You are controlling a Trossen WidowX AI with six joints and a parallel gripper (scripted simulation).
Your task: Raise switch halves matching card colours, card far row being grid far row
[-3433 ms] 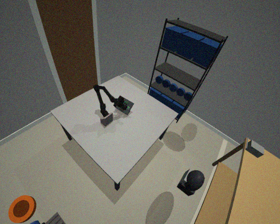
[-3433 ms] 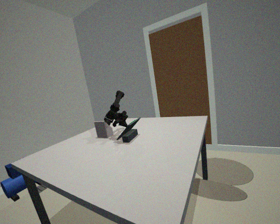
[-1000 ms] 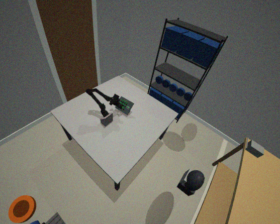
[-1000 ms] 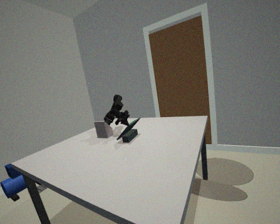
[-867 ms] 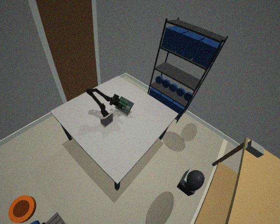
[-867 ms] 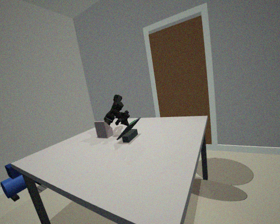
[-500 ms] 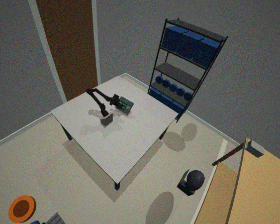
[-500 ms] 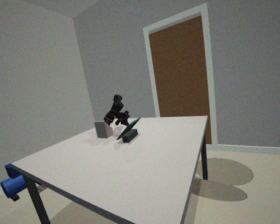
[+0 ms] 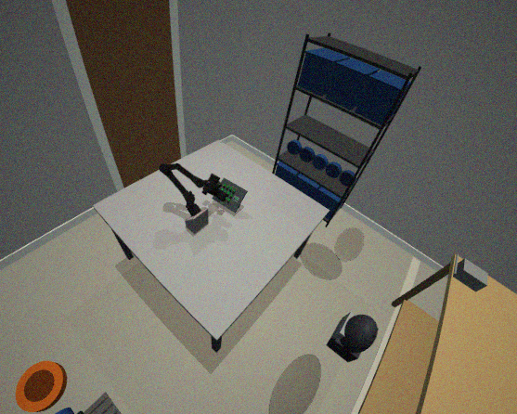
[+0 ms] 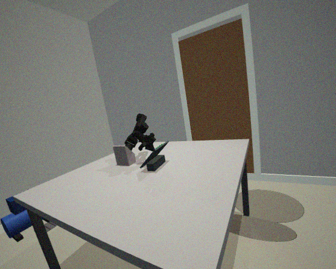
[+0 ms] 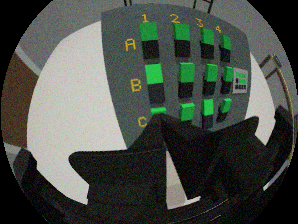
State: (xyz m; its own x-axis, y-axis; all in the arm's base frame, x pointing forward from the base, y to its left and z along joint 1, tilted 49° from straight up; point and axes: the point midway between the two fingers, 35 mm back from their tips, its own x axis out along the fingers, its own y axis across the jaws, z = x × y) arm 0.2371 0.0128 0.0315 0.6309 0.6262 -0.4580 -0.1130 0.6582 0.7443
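The dark grey switch panel [image 9: 239,198] [image 10: 154,154] [image 11: 119,63] stands tilted on the white table [image 9: 242,260] [image 10: 169,196]. It carries a grid of green-and-dark rocker switches in rows A, B, C and several numbered columns. The small card [image 11: 241,82] sits at the panel's right edge; its squares are too small to read. My gripper [image 9: 215,187] [image 10: 144,145] [image 11: 158,117] is shut and empty. In the wrist view its tips sit at the near row C, close over switch C1 [image 11: 157,113], partly hiding that row. I cannot tell whether the tips touch it.
A grey block [image 9: 197,221] [image 10: 123,155] stands at the arm's base beside the panel. A dark support block [image 10: 156,163] props the panel from behind. A metal shelf rack [image 9: 344,125] with blue bins stands beyond the table's far corner.
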